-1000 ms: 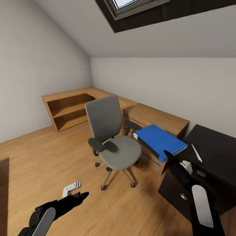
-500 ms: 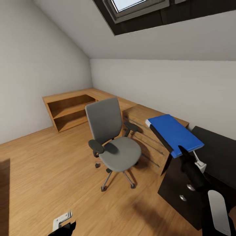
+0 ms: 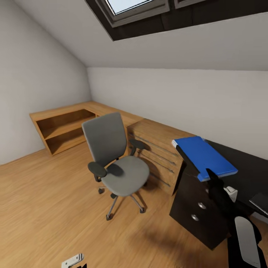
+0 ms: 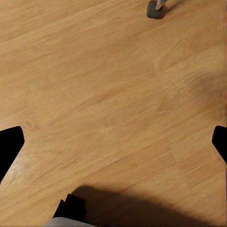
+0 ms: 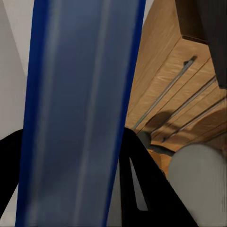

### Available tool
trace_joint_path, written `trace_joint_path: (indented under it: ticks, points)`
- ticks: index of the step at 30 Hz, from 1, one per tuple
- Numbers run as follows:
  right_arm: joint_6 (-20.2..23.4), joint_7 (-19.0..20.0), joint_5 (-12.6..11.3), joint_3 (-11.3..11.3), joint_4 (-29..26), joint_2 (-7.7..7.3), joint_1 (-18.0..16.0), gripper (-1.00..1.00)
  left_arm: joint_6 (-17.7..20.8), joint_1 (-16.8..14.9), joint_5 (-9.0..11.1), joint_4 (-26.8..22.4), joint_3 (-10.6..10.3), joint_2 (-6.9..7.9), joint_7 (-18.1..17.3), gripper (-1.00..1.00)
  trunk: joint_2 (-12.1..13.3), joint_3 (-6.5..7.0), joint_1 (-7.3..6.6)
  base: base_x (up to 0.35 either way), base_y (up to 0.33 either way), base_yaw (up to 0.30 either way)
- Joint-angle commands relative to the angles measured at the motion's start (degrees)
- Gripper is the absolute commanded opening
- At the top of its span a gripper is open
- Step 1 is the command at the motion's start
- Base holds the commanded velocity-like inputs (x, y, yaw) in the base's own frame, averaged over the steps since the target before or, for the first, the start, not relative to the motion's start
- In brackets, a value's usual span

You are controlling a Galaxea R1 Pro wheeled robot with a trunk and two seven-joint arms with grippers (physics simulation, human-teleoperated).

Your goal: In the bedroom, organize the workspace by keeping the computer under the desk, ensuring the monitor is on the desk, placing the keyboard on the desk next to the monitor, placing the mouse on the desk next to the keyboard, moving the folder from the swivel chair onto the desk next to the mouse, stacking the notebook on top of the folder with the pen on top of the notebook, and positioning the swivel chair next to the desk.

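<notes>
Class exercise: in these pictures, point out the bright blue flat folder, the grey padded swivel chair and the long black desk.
Bright blue flat folder (image 3: pixel 203 156), head view: middle of its top cover.
Grey padded swivel chair (image 3: pixel 126 179), head view: centre of the seat cushion.
Long black desk (image 3: pixel 193 203), head view: its drawer front.

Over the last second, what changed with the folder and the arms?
The right tool, shut on the blue folder, carried it from beside the swivel chair up over the desk. The left arm dropped low. The view itself shifted; the chair seems unmoved.
</notes>
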Motion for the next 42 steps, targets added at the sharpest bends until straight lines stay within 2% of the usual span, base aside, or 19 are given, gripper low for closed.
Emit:
trace_joint_path:
  ticks: [1, 6, 14, 23, 30, 40, 42]
  points:
    - [0.29, 0.07, -0.24, -0.18, 0.18, 0.08, -0.08, -1.0, -0.6, 0.0, 0.46, -0.1, -0.41, 0.08, 0.49, 1.0, -0.04, -0.06, 0.0, 0.0, 0.0, -0.294]
    - [-0.18, -0.2, -0.24, -0.19, 0.65, 0.02, -0.08, -1.0, -1.8, 0.0, 0.36, 1.55, -0.43, 0.08, 0.55, 1.0, -0.04, -0.06, 0.0, 0.0, 0.0, -0.295]
    - [-3.19, -0.73, -0.24, -0.18, 1.94, -0.16, -0.08, -1.0, -2.14, 0.0, -2.74, 2.68, -0.32, -0.28, 0.63, 1.0, -0.04, -0.06, 0.0, 0.0, 0.0, -0.295]
    - [-3.66, -0.76, -0.19, -0.24, 2.08, -0.2, -0.08, -1.0, -3.97, 0.0, -3.12, 2.79, -0.32, -0.38, 0.67, 1.0, -0.04, -0.06, 0.0, 0.0, 0.0, -0.296]
    - [-6.6, -0.76, -0.15, -0.19, 2.1, -0.25, -0.08, -1.0, -4.16, 0.0, -3.11, 2.81, -0.33, -0.38, 0.67, 1.0, -0.04, -0.06, 0.0, 0.0, 0.0, -0.296]
    - [-18.58, -0.45, 2.6, 0.2, 6.55, -0.19, -0.08, -1.0, -4.17, 0.0, -3.14, 2.81, -0.38, -0.38, 0.66, 1.0, -0.04, -0.06, 0.0, 0.0, 0.0, -0.29]
    - [-23.24, -0.37, 2.75, 0.3, 7.16, -0.18, -0.08, -1.0, -4.17, 0.0, -3.13, 2.81, -0.39, -0.38, 0.67, 1.0, -0.04, -0.06, 0.0, 0.0, 0.0, -0.275]
